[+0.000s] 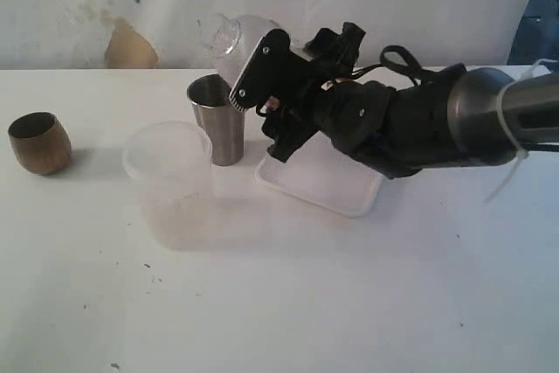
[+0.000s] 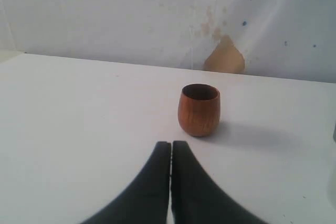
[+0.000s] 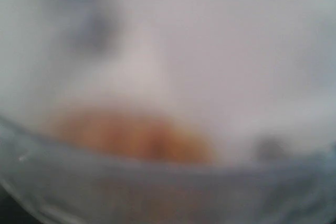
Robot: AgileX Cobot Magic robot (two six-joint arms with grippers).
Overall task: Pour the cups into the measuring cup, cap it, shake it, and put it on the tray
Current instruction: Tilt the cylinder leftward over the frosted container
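Well past half done, judging by the desk (image 1: pixel 349 303). Saw the right pincer (image 1: pixel 251 74) spread wide around the clear, capped measuring cup, tilted, upper centre of the outside view, above the steel tumbler (image 1: pixel 218 124). Found a translucent plastic cup (image 1: pixel 170 185) upright at centre left, just beside the tumbler; could not read its contents. Noted the tray (image 1: pixel 336 189) right of centre, partly under the arm. Reckoned capping done, shaking under way and placing not yet done. Learned only from the left wrist view of the left pincer (image 2: pixel 171 150) pressed shut, empty, facing the wooden cup (image 2: pixel 199 109). Got mere blur from the right wrist view.
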